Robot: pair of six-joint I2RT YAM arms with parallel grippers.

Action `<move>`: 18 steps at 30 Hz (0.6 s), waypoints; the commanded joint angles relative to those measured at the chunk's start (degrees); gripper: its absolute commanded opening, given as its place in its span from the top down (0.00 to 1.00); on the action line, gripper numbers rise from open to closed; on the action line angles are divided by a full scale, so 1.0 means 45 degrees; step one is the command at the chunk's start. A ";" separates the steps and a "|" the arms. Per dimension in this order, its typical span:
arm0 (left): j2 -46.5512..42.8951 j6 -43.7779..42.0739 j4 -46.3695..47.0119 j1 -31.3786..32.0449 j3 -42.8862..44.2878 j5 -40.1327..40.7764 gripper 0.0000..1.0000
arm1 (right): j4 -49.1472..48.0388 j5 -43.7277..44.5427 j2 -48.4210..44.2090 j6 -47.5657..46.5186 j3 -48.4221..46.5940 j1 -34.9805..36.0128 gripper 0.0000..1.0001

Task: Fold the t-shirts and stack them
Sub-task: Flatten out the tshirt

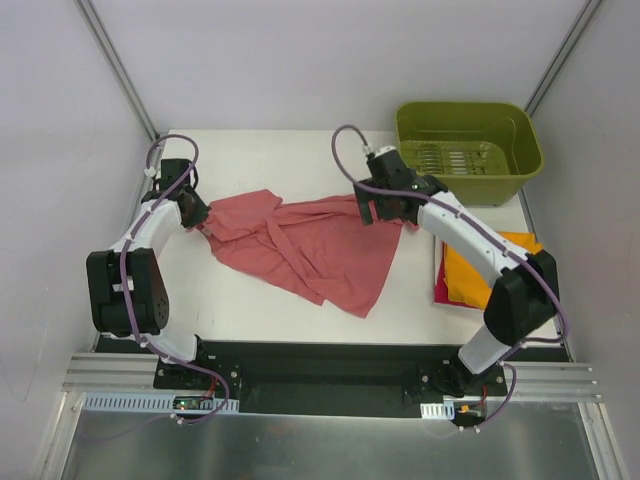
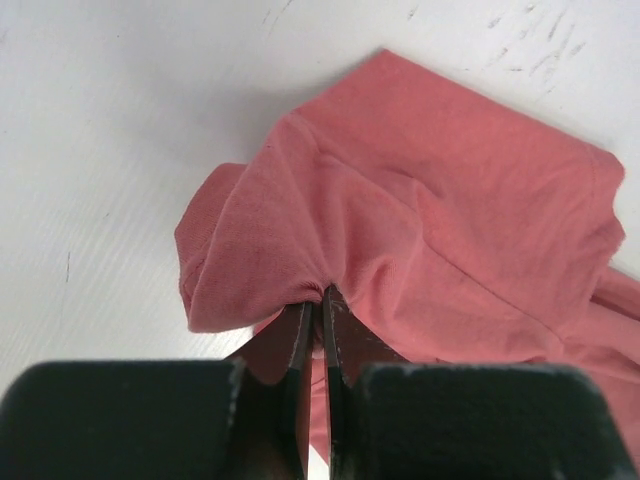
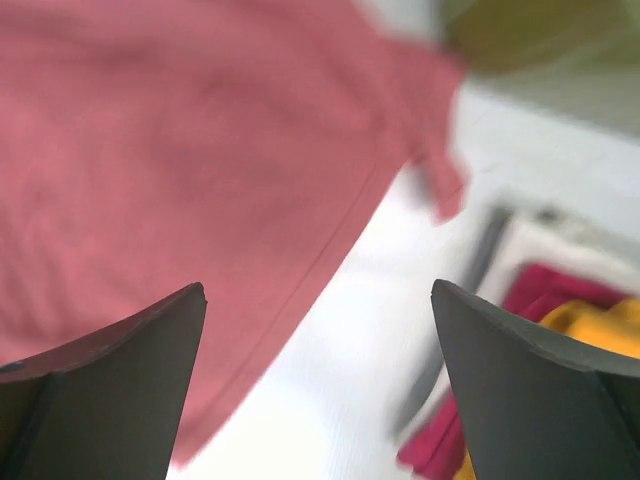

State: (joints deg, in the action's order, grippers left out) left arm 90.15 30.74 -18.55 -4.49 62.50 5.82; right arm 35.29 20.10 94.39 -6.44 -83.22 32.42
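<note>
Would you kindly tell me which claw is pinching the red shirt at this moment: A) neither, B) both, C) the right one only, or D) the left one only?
D: the left claw is shut on a bunched edge of the red shirt, while the right claw stands wide open with nothing between its fingers.

WHITE AND BLACK: Two robot arms of white shells and black joint housings, the left arm [image 1: 150, 235] and the right arm [image 1: 470, 235], are sitting on a long black metal base plate [image 1: 330, 375]. Lilac cables [image 1: 336, 148] are trailing up each from that plate. Farthest from the plate, the right gripper [image 3: 320, 290] is showing wedge-shaped fingers [image 3: 120, 390] of matte dark grey.
</note>
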 commanded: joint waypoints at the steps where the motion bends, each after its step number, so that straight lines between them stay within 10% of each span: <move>1: -0.1106 0.0180 0.0000 0.0002 -0.0119 -0.0512 1.00 | 0.1339 -0.2036 -0.1852 0.0550 0.2140 0.1558 0.01; 8: -0.1439 0.0218 0.0000 0.0002 -0.0489 -0.0747 1.00 | 0.0558 -0.4349 -0.2481 0.2796 0.5464 0.4862 0.05; 18: -0.1908 0.0297 0.0000 0.0002 -0.0842 -0.0670 1.00 | -0.0341 -0.2591 -0.0020 0.3384 0.5564 0.6310 0.24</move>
State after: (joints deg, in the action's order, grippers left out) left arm 85.03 31.09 -18.37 -4.49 59.24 3.42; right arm 36.16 5.30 92.77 6.13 -57.28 60.84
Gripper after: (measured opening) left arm 0.019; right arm 0.794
